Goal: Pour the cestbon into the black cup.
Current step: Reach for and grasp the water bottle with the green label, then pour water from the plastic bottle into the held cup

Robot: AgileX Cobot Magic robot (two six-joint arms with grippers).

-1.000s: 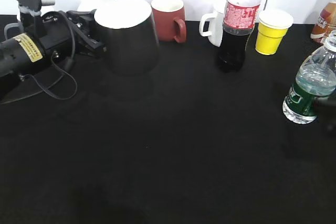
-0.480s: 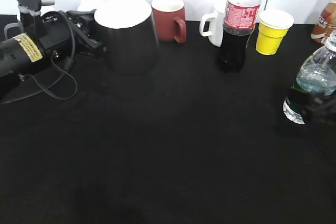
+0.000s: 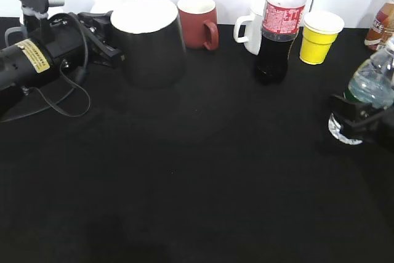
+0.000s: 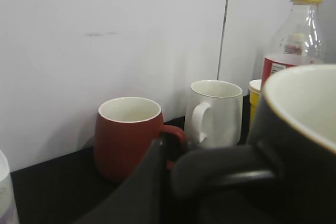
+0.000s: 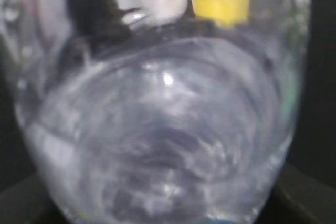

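Observation:
The black cup (image 3: 148, 41), matte black with a white inside, is held up off the table at the back left. My left gripper (image 3: 114, 50) is shut on its handle; the left wrist view shows the handle (image 4: 226, 174) held between the jaws (image 4: 173, 177). The cestbon (image 3: 371, 84), a clear bottle with a dark green label, stands at the far right edge. My right gripper (image 3: 360, 121) is shut round its lower body and hides the label. The bottle (image 5: 168, 129) fills the right wrist view, where the fingers are hidden.
Along the back stand a reddish-brown mug (image 3: 198, 21), a white mug (image 3: 249, 32), a red-labelled cola bottle (image 3: 277, 35) and a yellow paper cup (image 3: 320, 36). Another bottle (image 3: 381, 26) shows at the back right corner. The table top (image 3: 203, 170) is black.
My right gripper has come in from the right edge and closed round the cestbon's lower body, covering its green label. The left arm and the black cup have not moved.

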